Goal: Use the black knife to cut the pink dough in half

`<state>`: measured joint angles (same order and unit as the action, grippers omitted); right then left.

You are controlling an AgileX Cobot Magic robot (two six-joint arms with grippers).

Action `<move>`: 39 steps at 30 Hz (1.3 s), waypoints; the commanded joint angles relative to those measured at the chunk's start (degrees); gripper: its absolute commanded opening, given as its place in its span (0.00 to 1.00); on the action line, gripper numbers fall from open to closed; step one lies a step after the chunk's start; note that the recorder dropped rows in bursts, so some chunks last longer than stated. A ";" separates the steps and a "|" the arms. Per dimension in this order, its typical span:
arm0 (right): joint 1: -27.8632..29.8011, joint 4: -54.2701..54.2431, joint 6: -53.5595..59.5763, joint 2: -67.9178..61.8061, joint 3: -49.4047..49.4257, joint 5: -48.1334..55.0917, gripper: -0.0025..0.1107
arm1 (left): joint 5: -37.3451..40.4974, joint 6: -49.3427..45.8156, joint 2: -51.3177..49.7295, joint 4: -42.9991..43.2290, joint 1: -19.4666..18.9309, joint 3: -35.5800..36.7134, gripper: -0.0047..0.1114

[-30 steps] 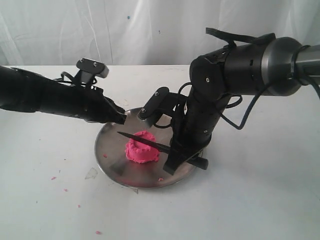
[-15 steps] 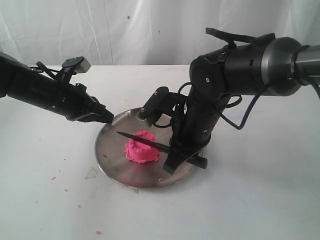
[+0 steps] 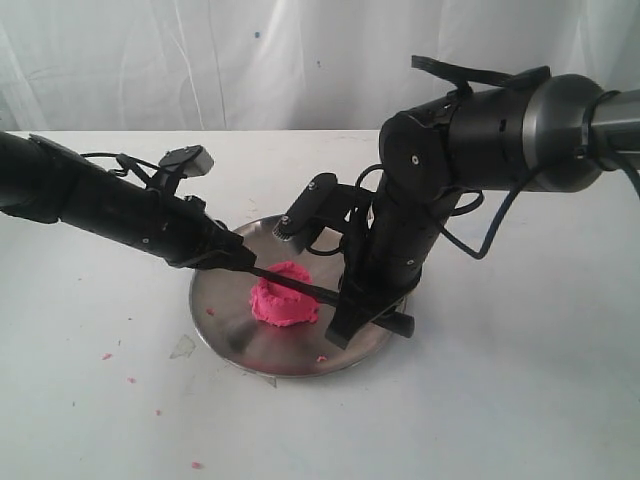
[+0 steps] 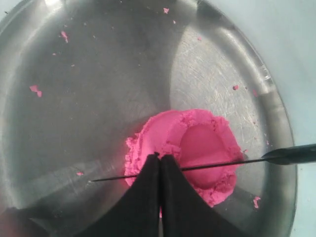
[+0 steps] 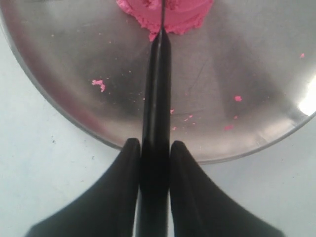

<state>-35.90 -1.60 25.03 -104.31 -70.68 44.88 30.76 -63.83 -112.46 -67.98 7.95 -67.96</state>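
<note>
The pink dough (image 3: 285, 300) is one cup-shaped mound in the middle of the steel plate (image 3: 225, 320). The black knife (image 3: 312, 290) lies level across the dough's rim. My right gripper (image 3: 352, 316) is shut on the knife's handle (image 5: 155, 98) at the plate's right edge. My left gripper (image 3: 246, 263) is shut, and its joined fingertips (image 4: 168, 170) sit right over the thin blade (image 4: 217, 164) toward its point, above the dough (image 4: 197, 143). Whether they touch the blade I cannot tell. In the right wrist view the dough (image 5: 168, 12) lies just past the handle's end.
Small pink crumbs dot the plate (image 4: 98, 74) and the white table (image 3: 110, 355) in front of it. A white curtain hangs behind the table. The bulky right arm (image 3: 450, 160) rises over the plate's right side.
My left arm shifted a little to the left near the plate's rim, then came down and now has its tip at the blade over the dough. The right arm, knife and dough stayed put.
</note>
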 commanded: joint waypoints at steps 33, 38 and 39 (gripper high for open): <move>0.43 -0.35 0.69 -4.98 0.20 -1.37 0.02 | -2.85 -2.57 -6.19 -1.82 0.78 -0.16 0.04; 0.43 -0.35 0.69 -5.24 0.20 -1.60 0.02 | -3.77 -2.93 -6.30 -1.73 0.78 -0.16 0.04; 0.43 -0.35 0.69 -5.50 0.20 -1.60 0.02 | -3.77 -2.93 -6.30 -1.73 0.78 -0.16 0.04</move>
<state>-35.90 -1.83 24.92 -109.08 -70.68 43.78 27.66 -66.39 -117.77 -71.10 8.07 -68.61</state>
